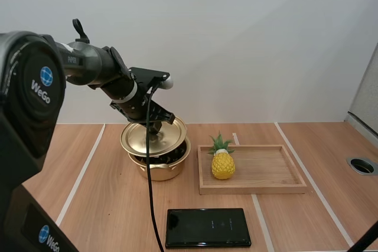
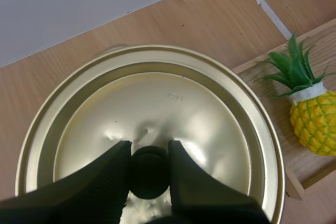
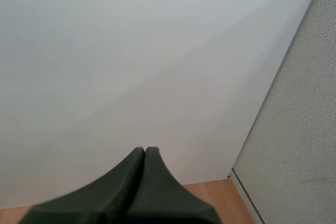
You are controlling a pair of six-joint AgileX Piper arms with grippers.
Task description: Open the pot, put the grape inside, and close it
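In the high view I see a wooden tray (image 1: 266, 168) right of the centre of the frame, flat on the table (image 1: 106, 205). A pineapple (image 1: 222, 163) stands upright in its left end. A flat black device (image 1: 208, 227) lies at the bottom centre, near the tray but apart from it. White tape lines (image 1: 82, 172) cross the table, and a round hole (image 1: 362, 166) is at the right edge.

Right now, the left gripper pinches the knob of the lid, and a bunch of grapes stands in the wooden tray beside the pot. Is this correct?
One thing is wrong: the fruit in the wooden tray is a pineapple, not grapes; the high view shows it. The rest holds: the left gripper pinches the knob of the lid, and the tray lies beside the pot.
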